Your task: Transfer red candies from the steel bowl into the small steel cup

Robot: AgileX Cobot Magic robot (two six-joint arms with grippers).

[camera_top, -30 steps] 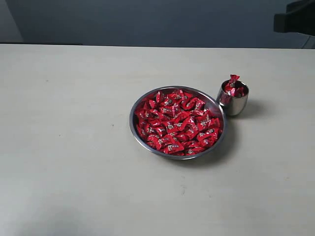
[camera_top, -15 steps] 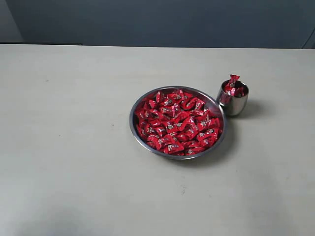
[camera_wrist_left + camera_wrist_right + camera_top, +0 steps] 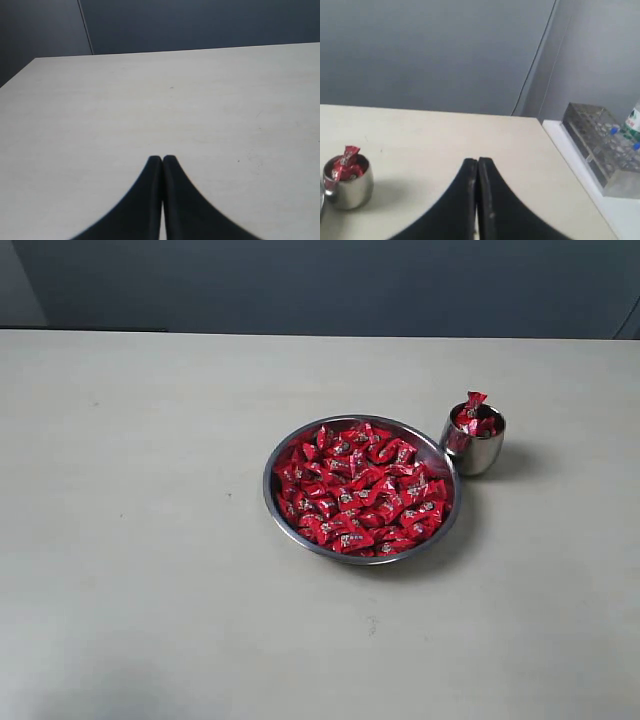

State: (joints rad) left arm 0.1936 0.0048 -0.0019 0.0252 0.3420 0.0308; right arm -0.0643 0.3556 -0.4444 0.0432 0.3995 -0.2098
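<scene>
The dark bit of arm at the far right corner a second ago is gone, and nothing else moved. Looks like a pause between trips, or it's done. The left claw (image 3: 162, 159) and right claw (image 3: 477, 162) are both clenched with nothing in them, over bare table (image 3: 150, 490). The steel bowl (image 3: 268, 485), right of the table's middle, is still heaped with red candies (image 3: 360, 490). The small steel cup (image 3: 478, 452) sits tight against the bowl's far-right rim, already full, with one candy poking out. The wrapper print is too tiny to read.
</scene>
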